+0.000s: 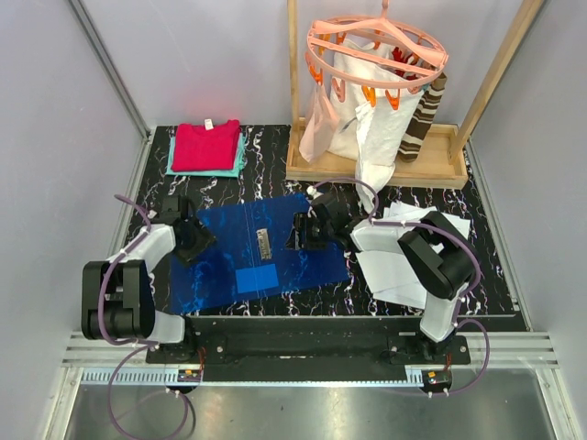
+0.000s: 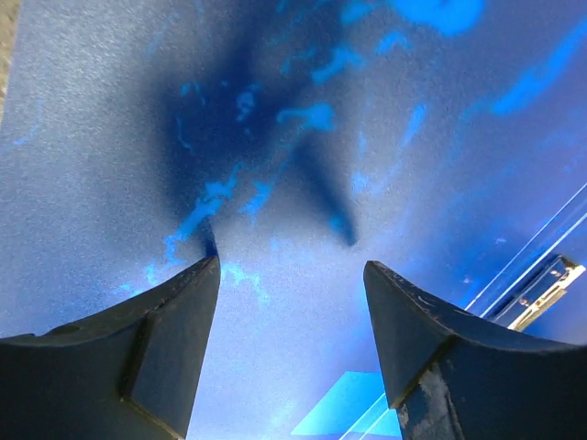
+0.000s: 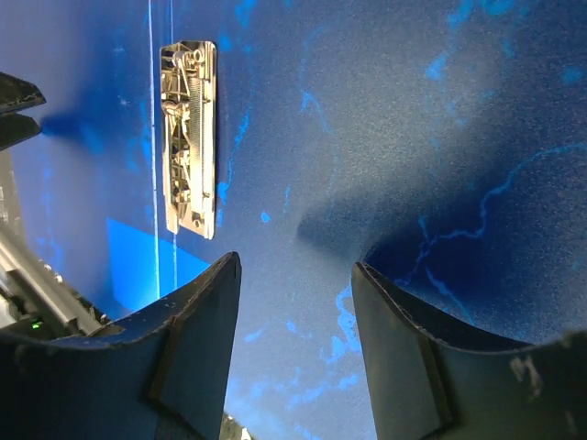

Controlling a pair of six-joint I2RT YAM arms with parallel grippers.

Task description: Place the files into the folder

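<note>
Over the left part of the folder (image 1: 229,249), the left hand (image 2: 292,266): two dark fingers (image 2: 174,330) set well apart, nothing between them, pointed down at the glossy blue surface; whether the tips touch it cannot be told. Over the right part of the same folder, the right hand (image 3: 295,264): fingers (image 3: 404,348) likewise parted, gripping nothing, close above the blue plastic, contact not clear. Between the two hands, a metal clip (image 3: 188,137) fixed along the folder's middle, with a paler blue rectangle (image 1: 257,278) near the folder's near edge. The folder lies open and flat at the centre of the black marbled worktop (image 1: 275,160). To its right, the files (image 1: 381,270): white sheets in a loose, fanned pile on the worktop, partly covered by the right arm (image 1: 436,261), outside the folder. At the far left corner, a folded red cloth (image 1: 206,145) stacked on a teal one. At the far right, a wooden rack (image 1: 367,170) carrying an orange peg hanger (image 1: 376,46) with white garments (image 1: 362,110) hanging from it.
</note>
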